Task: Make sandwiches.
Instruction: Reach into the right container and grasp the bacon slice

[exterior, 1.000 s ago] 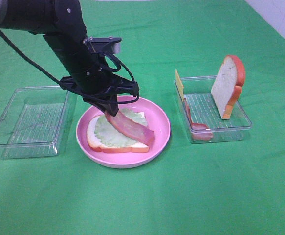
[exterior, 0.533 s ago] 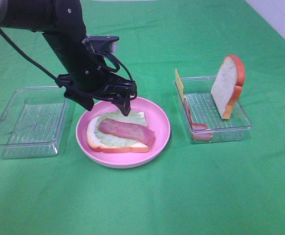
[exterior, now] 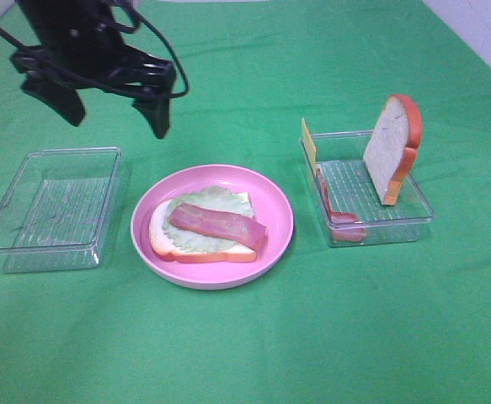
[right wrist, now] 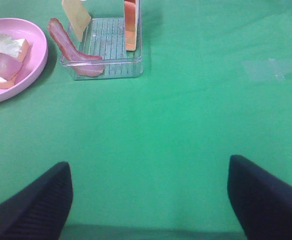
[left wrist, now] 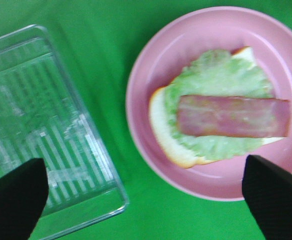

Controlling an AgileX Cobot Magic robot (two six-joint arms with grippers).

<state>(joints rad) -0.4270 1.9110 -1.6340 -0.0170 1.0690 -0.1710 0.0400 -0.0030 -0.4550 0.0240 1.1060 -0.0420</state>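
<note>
My left gripper (exterior: 117,119) hangs high over the far left part of the green cloth (exterior: 245,353), black fingers spread wide with nothing between them. My right gripper (right wrist: 148,197), which only its own wrist camera shows, is spread wide too, high over the cloth.

The sandwich (exterior: 203,231) lies open-faced on the round, glossy pink plate (exterior: 274,206) near the middle of the cloth. It is a flat white bread slice (exterior: 157,234) with orange-brown crust, ruffled pale lettuce (exterior: 186,212) on it, and a smooth reddish-pink bacon strip (exterior: 217,225) on top. The strip's long axis follows the bread's length, slanting from the plate's far left rim toward its near right rim. The bread's rounded end points at the left rim.

Clear ribbed plastic trays flank the plate: the left tray (exterior: 51,252) and the right tray (exterior: 397,227). In the right one a second bread slice (exterior: 390,156) stands on edge along the right wall, a thin yellow cheese slice (exterior: 309,143) leans at the far left corner, and a second bacon strip (right wrist: 65,42) droops over the left wall.

The high view shows that standing slice's white face, while my right wrist view sees it edge-on. My left wrist view looks straight down on the sandwich and the left tray's ribbed floor
</note>
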